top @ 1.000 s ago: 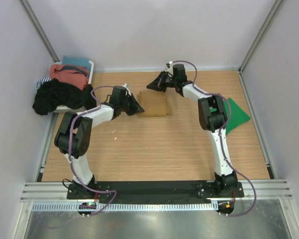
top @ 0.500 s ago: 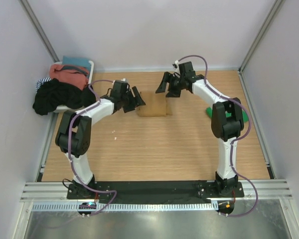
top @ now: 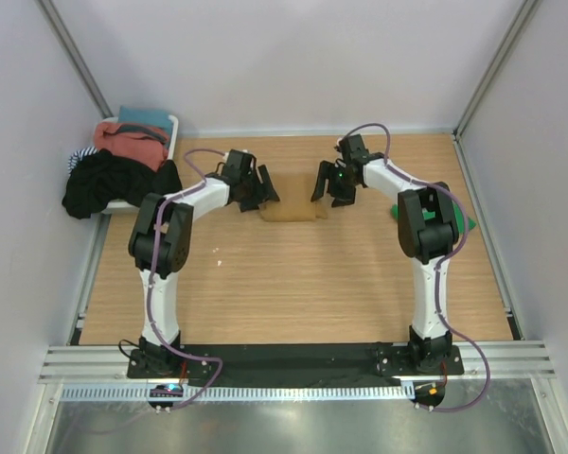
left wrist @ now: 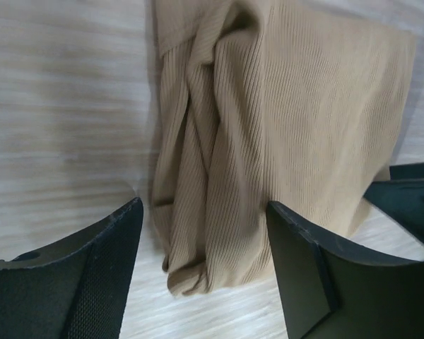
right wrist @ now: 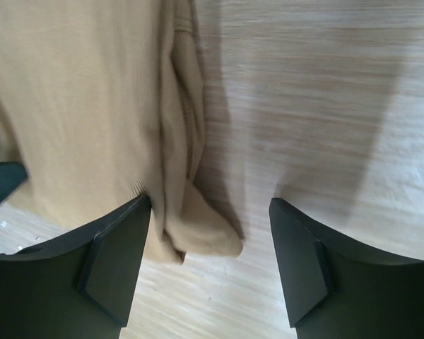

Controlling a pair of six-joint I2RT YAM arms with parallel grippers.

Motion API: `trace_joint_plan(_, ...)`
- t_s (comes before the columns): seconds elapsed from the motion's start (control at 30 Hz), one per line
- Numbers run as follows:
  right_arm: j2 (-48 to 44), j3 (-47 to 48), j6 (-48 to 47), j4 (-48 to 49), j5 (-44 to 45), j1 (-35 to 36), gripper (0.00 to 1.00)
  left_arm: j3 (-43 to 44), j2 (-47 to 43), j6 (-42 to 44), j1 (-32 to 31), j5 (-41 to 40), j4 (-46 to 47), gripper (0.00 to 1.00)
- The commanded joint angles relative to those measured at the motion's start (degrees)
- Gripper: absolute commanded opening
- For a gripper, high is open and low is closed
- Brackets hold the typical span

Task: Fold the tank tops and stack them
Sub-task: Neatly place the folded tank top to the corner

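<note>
- Two grippers stand at the two ends of the tan tank top [top: 292,206], which lies folded into a small rectangle on the far-middle part of the wooden table [top: 293,284].
- Left gripper [top: 257,189] is at the left end of the cloth and the right gripper [top: 329,184] is at the right end. The cloth is between them.
- Left wrist view: the left gripper [left wrist: 201,212] has its fingers [left wrist: 92,275] spread wide and pinches nothing.
- In the same view, the wrinkled end of the tan tank top [left wrist: 290,127] reaches down into the gap btw. the two fingers. It sits more toward the right-hand finger in the picture, and its edge goes behind that finger. The other finger is over bare wood, just beside the cloth.
- I cannot tell if any finger touches the cloth there.
- Right wrist view: the right gripper [right wrist: 210,205] is also spread wide, w/ no cloth pinched.
- In that view, the tan tank top [right wrist: 78,106] fills the left part of the picture. Its rolled corner lies in the gap, close to the left-hand finger [right wrist: 113,261], and the other finger is over bare table, apart from the cloth.
- Green tank top [top: 468,225] lies flat near the right edge of the table, well apart from the tan one and mostly hidden behind the right arm.
- Pile of other clothes [top: 114,184] (black, coral, teal) sits at the far-left corner, away from both grippers.
</note>
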Motion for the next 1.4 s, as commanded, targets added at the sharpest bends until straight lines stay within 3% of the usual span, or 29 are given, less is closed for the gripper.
trace_joint_plan(0.0,3.52,3.22,-0.19,1.30,0.65,0.56,0.73,3.93,3.09,0.34,0.05,-0.25,-1.68,0.71)
trace_joint_plan(0.33,9.32,9.28,-0.45,-0.89,2.41,4.86,0.70,6.58,7.23,-0.98,0.05,-0.95,-3.45,0.55)
trace_joint_plan(0.47,10.73,10.25,-0.45,-1.60,4.34,6.36,0.65,6.32,8.11,-1.33,0.05,-0.52,-3.27,0.40)
trace_joint_plan(0.6,12.40,11.22,0.24,-1.51,3.21,6.36,0.42,6.32,9.86,-2.21,0.05,0.89,-2.04,0.27)
trace_joint_plan(0.63,12.31,11.04,0.68,-0.99,3.12,6.36,0.31,6.40,10.13,-2.30,0.05,1.85,-1.86,0.24)
trace_joint_plan(0.7,11.61,9.64,2.00,1.90,1.11,6.19,0.17,6.75,10.83,-2.56,-0.04,2.65,-1.33,0.13)
trace_joint_plan(0.77,10.56,8.32,2.97,4.11,0.04,6.01,0.10,7.11,11.10,-2.65,-0.04,3.96,-1.25,0.01)
trace_joint_plan(0.83,9.16,7.01,3.76,6.29,-0.57,5.49,0.01,7.37,11.02,-2.65,-0.12,4.84,-0.98,0.00)
trace_joint_plan(1.07,-1.30,-4.93,5.26,12.37,-1.19,3.02,0.01,5.79,8.47,-2.91,-1.88,7.04,1.83,0.00)
trace_joint_plan(1.37,-15.36,-16.29,4.21,11.50,2.58,1.44,0.01,5.61,5.48,-6.43,-9.08,8.80,7.45,0.00)
